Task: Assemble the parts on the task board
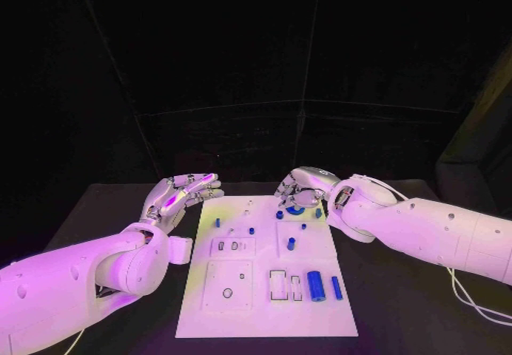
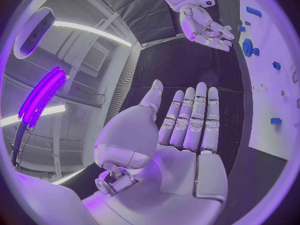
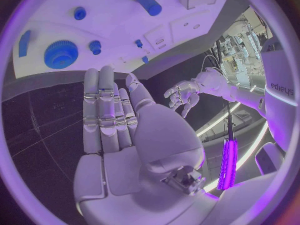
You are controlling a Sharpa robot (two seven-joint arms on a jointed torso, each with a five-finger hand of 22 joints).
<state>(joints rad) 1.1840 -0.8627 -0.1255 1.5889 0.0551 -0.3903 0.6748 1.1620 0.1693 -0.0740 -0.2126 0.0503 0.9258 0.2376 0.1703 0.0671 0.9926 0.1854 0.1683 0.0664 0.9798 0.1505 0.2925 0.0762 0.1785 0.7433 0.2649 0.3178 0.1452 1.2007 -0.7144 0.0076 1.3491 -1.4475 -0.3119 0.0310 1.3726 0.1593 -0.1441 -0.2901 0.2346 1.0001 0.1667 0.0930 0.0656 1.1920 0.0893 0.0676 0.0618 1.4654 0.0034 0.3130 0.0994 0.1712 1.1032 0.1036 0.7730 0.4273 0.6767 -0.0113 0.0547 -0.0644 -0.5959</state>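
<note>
Starting at the fingers: the silver left hand [image 2: 181, 150] has them straight and side by side with the thumb out, palm bare, nothing in it. The silver right hand [image 3: 125, 135] looks much the same in its own wrist view, fingers straight and empty, though from the head view it looks bent down over the far right corner of the flat white task board [image 1: 267, 310].

So neither hand holds anything. Judging by that, this looks like a reach stage, with the right hand lining up on a part at the far end and the left just hanging off the board's far left edge. The likely target is the round blue toothed gear-like part [image 3: 61, 54], which sits close beyond the right fingertips. Next move probably calls for lowering and closing the fingers around it without knocking the small blue round peg [image 3: 95, 47] right beside it.

View differences: the head view shows the layout, with the big blue cylinder [image 1: 316, 282] and the slim blue bar [image 1: 336, 288] lying at the near right of the board, well apart from both hands. The right wrist view makes the gear's teeth readable, which the head view doesn't. The left wrist view shows the right hand from across the table, hovering near that gear
</note>
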